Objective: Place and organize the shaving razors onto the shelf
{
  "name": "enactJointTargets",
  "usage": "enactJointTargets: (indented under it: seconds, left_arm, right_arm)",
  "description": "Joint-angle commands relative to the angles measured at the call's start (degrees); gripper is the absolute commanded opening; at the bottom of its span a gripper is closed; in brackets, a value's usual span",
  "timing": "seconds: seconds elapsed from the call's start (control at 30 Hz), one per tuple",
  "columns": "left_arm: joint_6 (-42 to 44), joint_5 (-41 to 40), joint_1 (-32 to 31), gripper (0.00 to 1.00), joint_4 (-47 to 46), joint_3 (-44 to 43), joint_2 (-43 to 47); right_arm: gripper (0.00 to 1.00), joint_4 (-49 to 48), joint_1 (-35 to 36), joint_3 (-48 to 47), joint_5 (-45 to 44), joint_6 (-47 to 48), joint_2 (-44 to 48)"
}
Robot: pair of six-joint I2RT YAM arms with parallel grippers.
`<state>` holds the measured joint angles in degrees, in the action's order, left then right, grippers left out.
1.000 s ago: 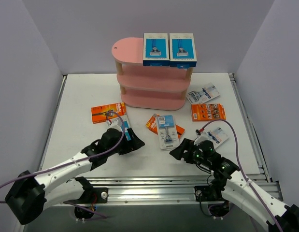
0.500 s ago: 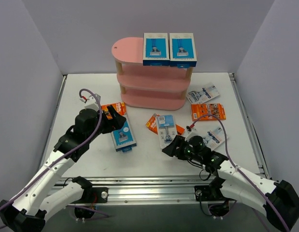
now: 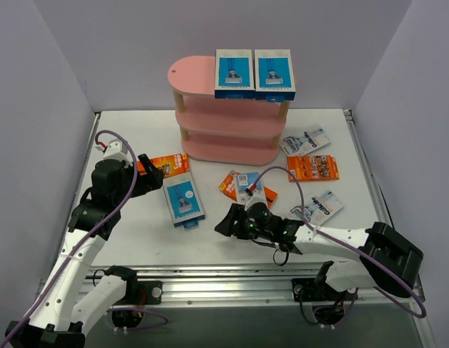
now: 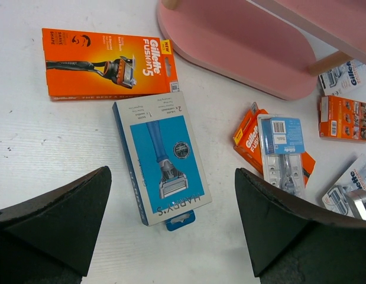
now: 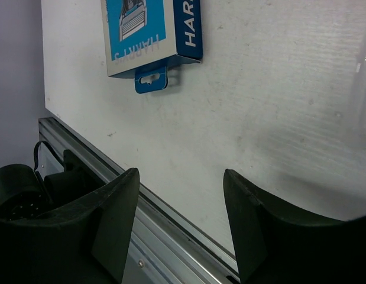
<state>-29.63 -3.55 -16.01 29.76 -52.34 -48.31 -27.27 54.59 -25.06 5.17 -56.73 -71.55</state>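
The pink shelf [image 3: 228, 123] stands at the back with two blue-and-white razor boxes [image 3: 233, 73] [image 3: 273, 74] on its top board. A third blue box [image 3: 183, 202] [image 4: 162, 160] lies flat on the table. My left gripper [image 3: 148, 181] [image 4: 172, 171] hovers open above and left of it, holding nothing. My right gripper [image 3: 225, 223] [image 5: 181, 173] is low over the table just right of that box [image 5: 150, 29], open and empty. An orange card [image 3: 164, 164] [image 4: 106, 62] lies beside the shelf's left end.
A grey blister pack on an orange pack [image 3: 246, 190] [image 4: 283, 151] lies mid-table. Two more blister packs [image 3: 305, 140] [image 3: 318, 206] and an orange card [image 3: 312, 167] lie at the right. The metal rail [image 5: 171, 236] runs along the near table edge.
My left arm has lifted back to the left, leaving the blue box flat on the table. My right gripper has swung left toward that box and its jaws have narrowed.
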Motion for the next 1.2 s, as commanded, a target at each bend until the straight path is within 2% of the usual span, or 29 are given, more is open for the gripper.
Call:
enactJointTargets:
  seconds: [0.0,0.3,0.43,1.17]
  left_arm:
    - [2.73,3.55,1.86,0.94,-1.37,-1.89,-0.46]
    - [4.58,8.29,6.78,0.94,-0.93,-2.86,-2.66]
    - [4.31,9.0,9.32,0.94,-1.19,-1.72,-0.56]
    - [4.4,9.0,10.12,0.94,-1.28,-0.66,2.26]
  right_arm:
    - [0.54,-5.43,1.05,-4.81,-2.97,-1.28,-4.47]
    - [0.47,-10.52,2.19,-10.01,-2.88,-2.94,-15.63]
    - [0.45,-14.29,2.54,-10.88,-2.62,-4.26,-20.19]
    - [0.38,-23.88,3.68,-12.65,-2.27,-9.27,-31.54]
